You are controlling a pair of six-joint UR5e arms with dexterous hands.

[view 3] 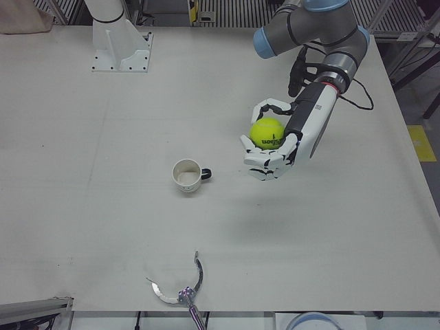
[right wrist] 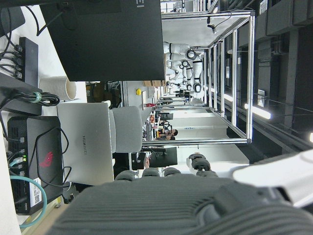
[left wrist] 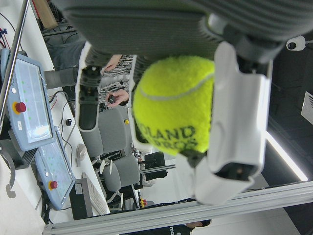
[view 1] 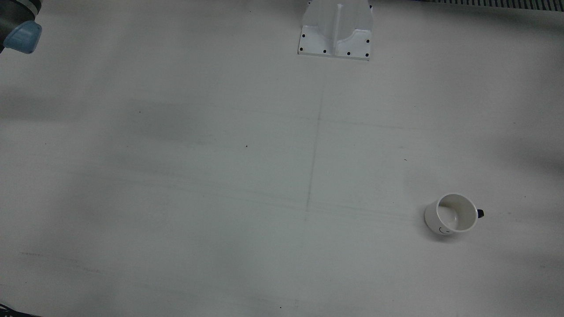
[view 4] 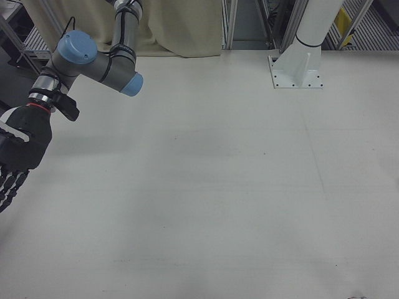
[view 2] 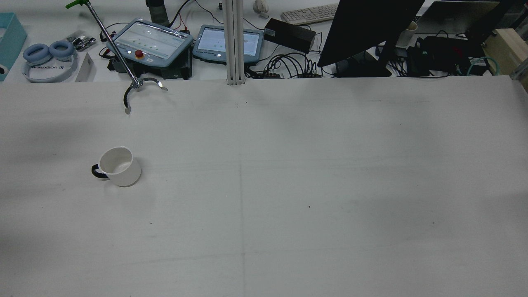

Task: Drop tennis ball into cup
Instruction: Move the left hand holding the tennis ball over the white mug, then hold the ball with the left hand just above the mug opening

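A yellow tennis ball (view 3: 267, 133) sits in my left hand (view 3: 270, 144), whose fingers are curled round it, above the table. The left hand view shows the ball (left wrist: 173, 107) held between the white fingers (left wrist: 234, 122). A white cup (view 3: 186, 175) with a dark handle stands upright and empty on the table, to the view's left of the hand and apart from it; it also shows in the front view (view 1: 454, 214) and the rear view (view 2: 119, 166). My right hand (view 4: 15, 152) hangs at the table's edge with fingers apart, holding nothing.
A metal grabber tool (view 3: 182, 289) lies at the table's near edge in the left-front view. An arm pedestal stands bolted at the robot's side. Tablets (view 2: 150, 41), a monitor (view 2: 367, 29) and cables sit beyond the table's far edge.
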